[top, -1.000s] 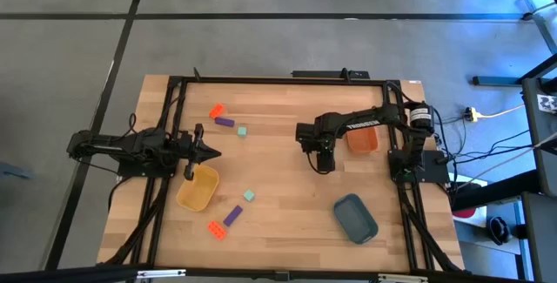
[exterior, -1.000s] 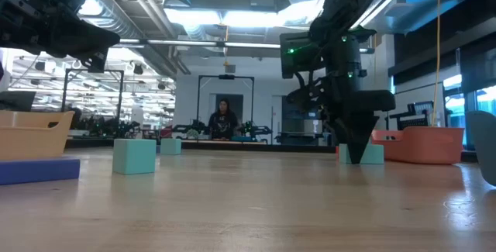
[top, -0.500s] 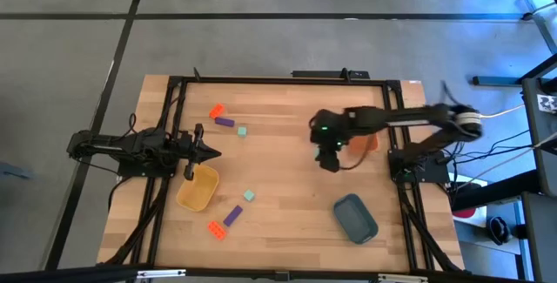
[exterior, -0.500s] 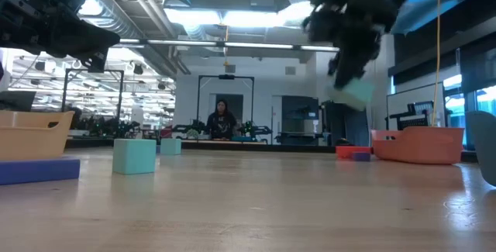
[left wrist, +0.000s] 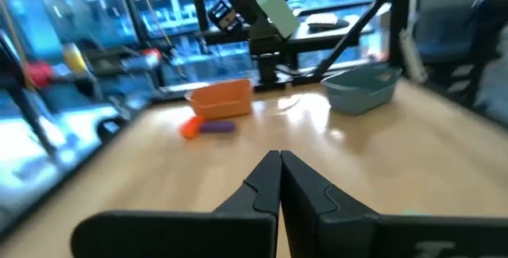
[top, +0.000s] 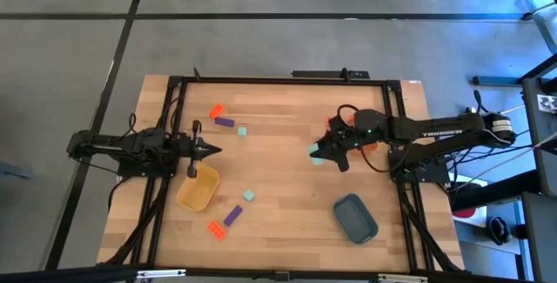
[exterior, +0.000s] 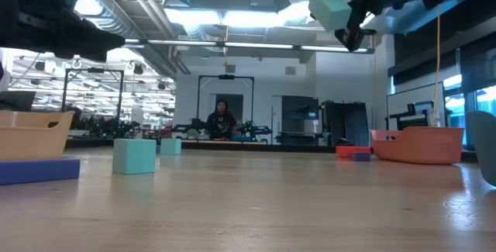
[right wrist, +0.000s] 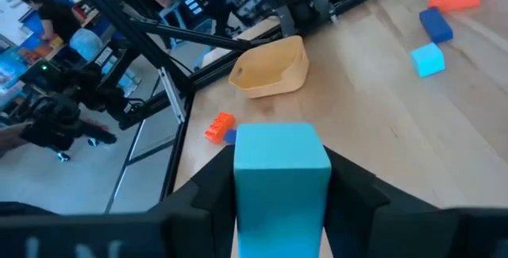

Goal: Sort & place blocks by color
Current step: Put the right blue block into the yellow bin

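The right gripper (top: 324,153) is clamped on a pale teal block (right wrist: 279,171), which sits squarely between its two dark fingers (right wrist: 367,194) and is carried high above the wooden table (top: 287,187), as the low view shows. From above, the block hangs over the right half of the table, just beside the orange tray (top: 364,140) and well apart from the dark teal tray (top: 355,216) near the front edge.

The step in hand looks like the carry: one teal block is lifted and awaits delivery. Matching by colour, the dark teal tray seems the likely target, so the next move would call for swinging the arm toward that tray, lowering over its hollow and only then parting the fingers.

The left gripper (top: 209,151) is closed on nothing and waits at the left side, just beside the yellow tray (top: 198,187).

Still on the table are a red-orange block (top: 217,110), a purple block (top: 225,122) and a teal block (top: 242,131) toward the back left, and near the front left another teal block (top: 249,195), a purple block (top: 232,215) and a red-orange block (top: 215,228). Most of the sorting is judged still to come.
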You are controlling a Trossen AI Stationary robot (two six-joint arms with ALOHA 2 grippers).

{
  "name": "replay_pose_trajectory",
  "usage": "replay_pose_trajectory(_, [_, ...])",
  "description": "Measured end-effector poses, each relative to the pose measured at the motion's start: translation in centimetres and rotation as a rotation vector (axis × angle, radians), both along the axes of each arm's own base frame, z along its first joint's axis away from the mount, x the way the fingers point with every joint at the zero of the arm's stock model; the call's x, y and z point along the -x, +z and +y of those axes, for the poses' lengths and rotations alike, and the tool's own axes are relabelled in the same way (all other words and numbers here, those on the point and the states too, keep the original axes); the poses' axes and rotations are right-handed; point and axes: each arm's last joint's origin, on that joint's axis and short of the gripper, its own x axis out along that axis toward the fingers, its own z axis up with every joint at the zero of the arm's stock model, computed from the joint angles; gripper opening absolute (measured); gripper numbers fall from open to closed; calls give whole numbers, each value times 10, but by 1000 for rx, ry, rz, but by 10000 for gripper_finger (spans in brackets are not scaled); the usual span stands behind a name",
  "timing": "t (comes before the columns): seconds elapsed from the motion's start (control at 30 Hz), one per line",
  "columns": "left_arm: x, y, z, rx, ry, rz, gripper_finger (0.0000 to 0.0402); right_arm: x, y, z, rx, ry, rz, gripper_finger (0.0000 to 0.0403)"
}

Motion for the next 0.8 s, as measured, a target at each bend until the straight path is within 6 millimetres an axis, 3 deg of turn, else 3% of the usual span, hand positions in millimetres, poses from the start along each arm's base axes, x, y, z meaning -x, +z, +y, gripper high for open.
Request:
replay_pose_trajectory(0.13, [0, 0, 0, -124, 8, 4, 0, 0, 0, 0, -23, -8, 5, 137])
replay_pose_trajectory(0.3, [0, 3, 0, -82, -7, -32, 0, 0, 1, 0, -64, -22, 13, 137])
replay_pose_trajectory(0.53, [12, 45, -4, 212, -200, -472, 0, 0, 1, 0, -68, -23, 10, 137])
replay_pose_trajectory(0.8, [44, 79, -2, 182, -232, -971, 0, -1, 2, 0, -101, -34, 15, 137])
